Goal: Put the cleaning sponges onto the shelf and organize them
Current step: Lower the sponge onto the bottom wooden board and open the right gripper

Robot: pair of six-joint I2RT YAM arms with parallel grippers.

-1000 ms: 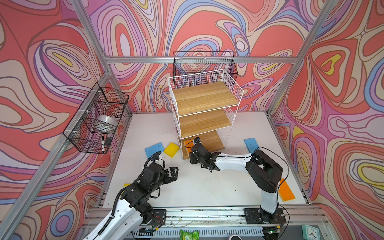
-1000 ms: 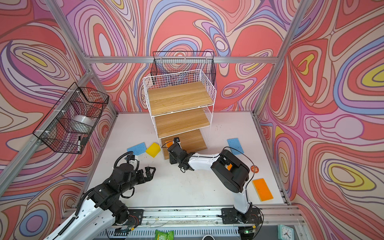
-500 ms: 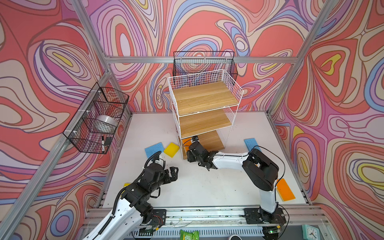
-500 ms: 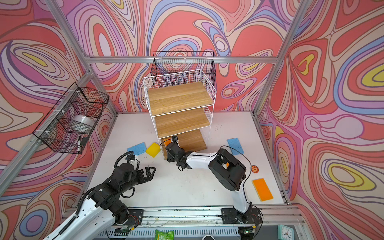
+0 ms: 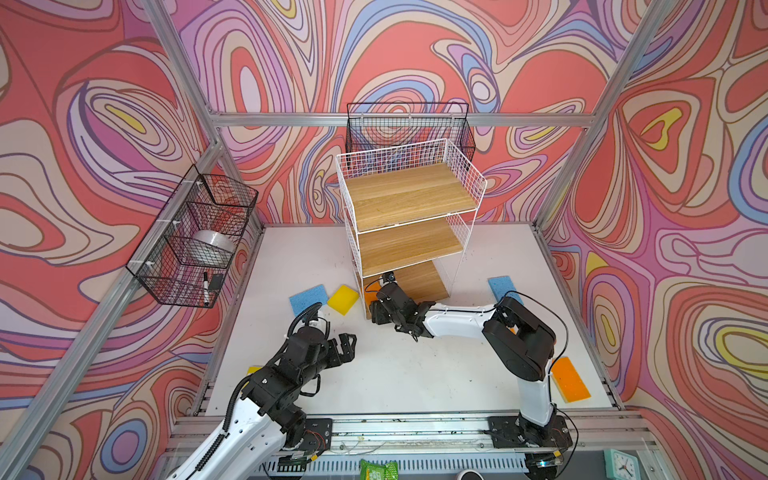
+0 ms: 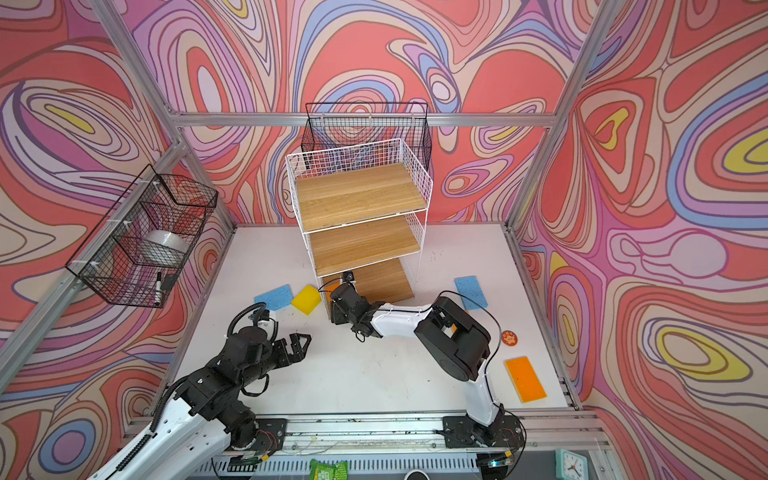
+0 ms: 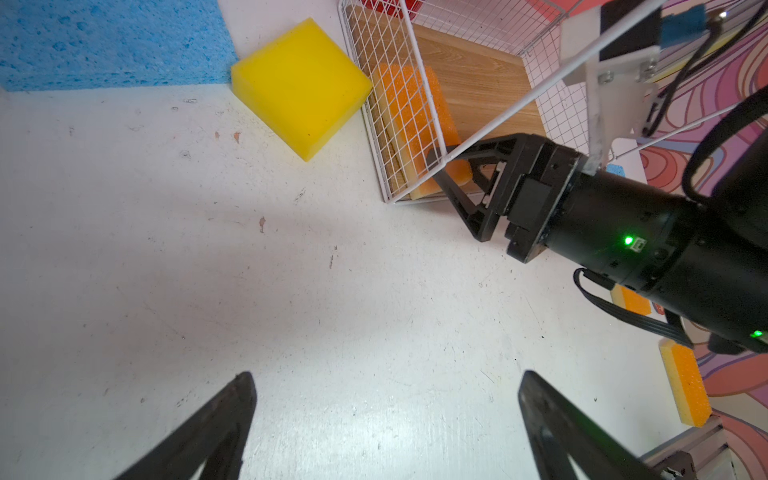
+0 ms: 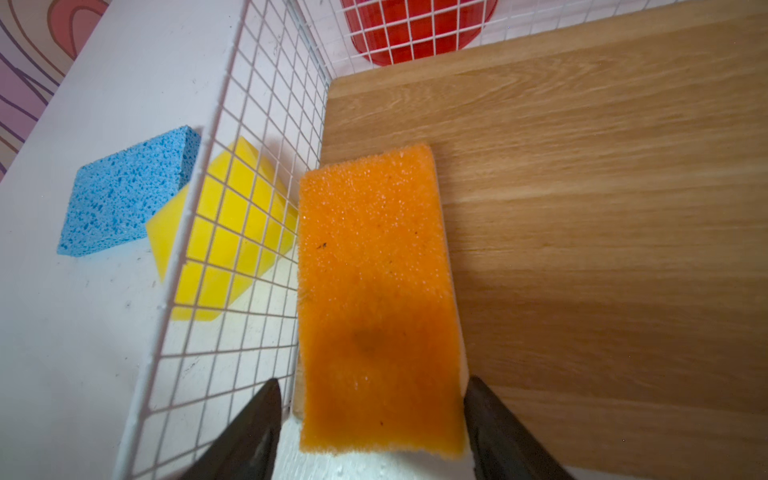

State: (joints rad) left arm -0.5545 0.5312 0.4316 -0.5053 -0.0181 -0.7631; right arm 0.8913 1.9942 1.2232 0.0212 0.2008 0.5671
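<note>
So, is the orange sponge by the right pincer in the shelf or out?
In: the orange sponge lies on the bottom board beside the wire wall, right pincer open around it.

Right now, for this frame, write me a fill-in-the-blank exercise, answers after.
The orange rectangular foam sponge lies on the white wire shelf's ___ wooden board. The right gripper's jaws stand ___ on either side of it. The thick yellow foam sponge lies beside a thin speckled sponge coloured light ___. The left gripper holds ___.
Missing: bottom; open; blue; nothing.

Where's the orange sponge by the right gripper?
The orange sponge lies on the shelf's bottom board, at its left edge in both top views, between the right gripper's jaws, by the yellow sponge.
</note>
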